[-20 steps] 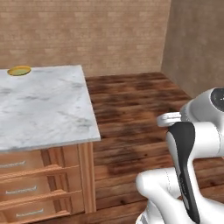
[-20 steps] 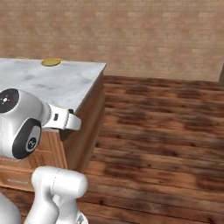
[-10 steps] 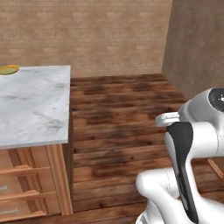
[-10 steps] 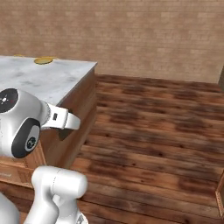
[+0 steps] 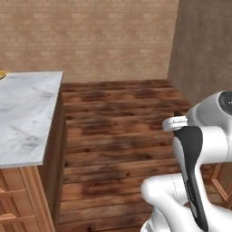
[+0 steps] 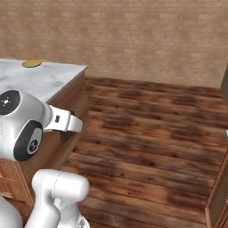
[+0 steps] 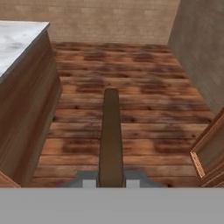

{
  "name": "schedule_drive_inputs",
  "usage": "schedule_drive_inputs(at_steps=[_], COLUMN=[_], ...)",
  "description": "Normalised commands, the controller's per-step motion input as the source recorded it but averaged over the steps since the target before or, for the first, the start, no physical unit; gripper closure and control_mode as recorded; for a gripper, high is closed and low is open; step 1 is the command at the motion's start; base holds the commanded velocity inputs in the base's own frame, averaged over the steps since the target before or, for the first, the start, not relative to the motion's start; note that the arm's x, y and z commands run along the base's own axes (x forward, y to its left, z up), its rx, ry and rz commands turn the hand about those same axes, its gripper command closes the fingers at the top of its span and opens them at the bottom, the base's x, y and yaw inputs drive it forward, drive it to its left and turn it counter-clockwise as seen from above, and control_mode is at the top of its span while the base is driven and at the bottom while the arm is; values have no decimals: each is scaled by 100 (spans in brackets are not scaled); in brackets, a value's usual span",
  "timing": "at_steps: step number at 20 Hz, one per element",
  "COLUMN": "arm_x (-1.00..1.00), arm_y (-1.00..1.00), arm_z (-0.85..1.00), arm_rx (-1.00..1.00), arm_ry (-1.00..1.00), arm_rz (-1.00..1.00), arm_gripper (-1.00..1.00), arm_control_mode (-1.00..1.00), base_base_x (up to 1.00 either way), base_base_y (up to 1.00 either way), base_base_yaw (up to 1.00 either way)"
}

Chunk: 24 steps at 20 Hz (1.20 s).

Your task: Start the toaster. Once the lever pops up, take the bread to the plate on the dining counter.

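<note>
From the left base view, we see the marble worktop (image 5: pixel 27 113) at the left, its wood base and drawers below, and a sliver of the yellow-green plate (image 5: pixel 2 74) at the far left edge of its top. Dark plank floor (image 5: pixel 118 118) runs to a brick wall (image 5: pixel 90 36). Our white arm rises at the lower right.

Over to the right base view: the plate (image 6: pixel 31 63) sits on the far part of the worktop (image 6: pixel 44 80), well apart from the arm, which is at the lower left. The floor spreads out to the right.

In the hand view, we have the end effector (image 7: pixel 111 183) clenched on the bread (image 7: pixel 110 135), a thin brown slice seen edge-on, standing up between the fingertips (image 7: pixel 89 183). The worktop's wooden side is at the left, plank floor beyond.
</note>
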Motion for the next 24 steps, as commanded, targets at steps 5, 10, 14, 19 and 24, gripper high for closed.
schedule_drive_inputs(at_steps=[5, 10, 14, 19, 24], arm_x=[0, 0, 0, 0, 0], arm_y=[0, 0, 0, 0, 0], arm_z=[0, 0, 0, 0, 0], arm_rx=[0, 0, 0, 0, 0], arm_ry=[0, 0, 0, 0, 0], arm_rz=[0, 0, 0, 0, 0], arm_gripper=[100, 100, 100, 100, 100], arm_control_mode=[100, 100, 100, 100, 100], base_base_x=[69, 76, 66, 60, 60], base_base_y=[-36, -47, -61, -73, -73], base_base_yaw=[12, 13, 14, 15, 14])
